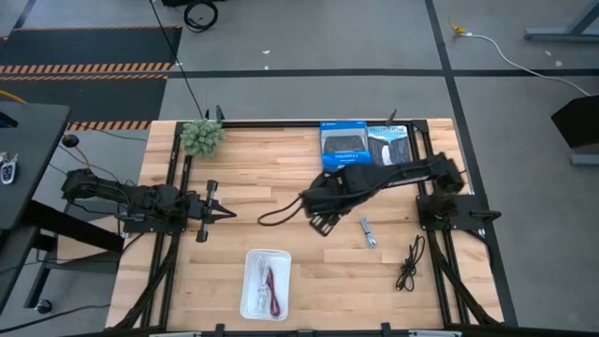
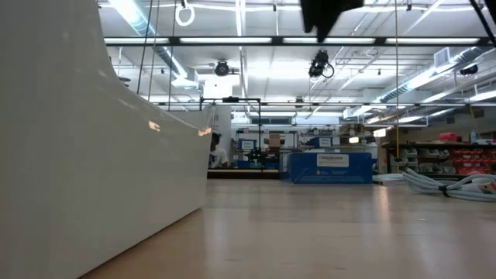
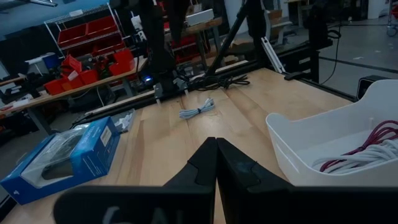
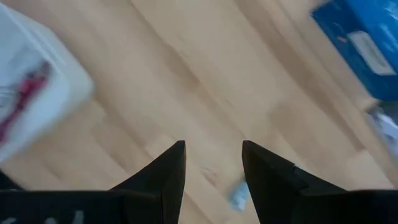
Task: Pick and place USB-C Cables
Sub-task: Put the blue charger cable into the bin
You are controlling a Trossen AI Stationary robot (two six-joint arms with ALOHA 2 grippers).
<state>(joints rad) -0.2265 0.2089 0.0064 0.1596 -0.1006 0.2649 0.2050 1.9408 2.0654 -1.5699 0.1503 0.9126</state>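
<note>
White tray (image 2: 85, 147) wall fills the low view's near side, on the wooden counter (image 1: 309, 178). Seen from above, the tray sits at the counter's front edge, and in it lie the white cable (image 1: 256, 281) and the red cable (image 1: 273, 284), loosely tangled together.

Across the counter's middle reaches the right arm, its hand (image 1: 323, 223) hovering between the tray and the two cables not yet placed; its fingers (image 4: 168, 171) stand narrowly apart and hold nothing. At the left side waits the left hand (image 1: 220, 213), fingers closed together, empty. Two boxes (image 1: 365, 145) lie at the far edge and a green plant (image 1: 202, 137) at the far left corner.

To the right lies the black cable (image 1: 409, 262), folded into a long loose hank near the right arm's base. Smallest is the grey cable (image 1: 368, 231), a short tight bundle just beside the right hand.

Both should weigh next to nothing and be limp, so a pinch at one end would likely let the rest trail and unfold. Best taken across the middle of the bundle, where the strands lie together. Smooth sheathing may slip, so the fingers should close fully, low against the counter.
</note>
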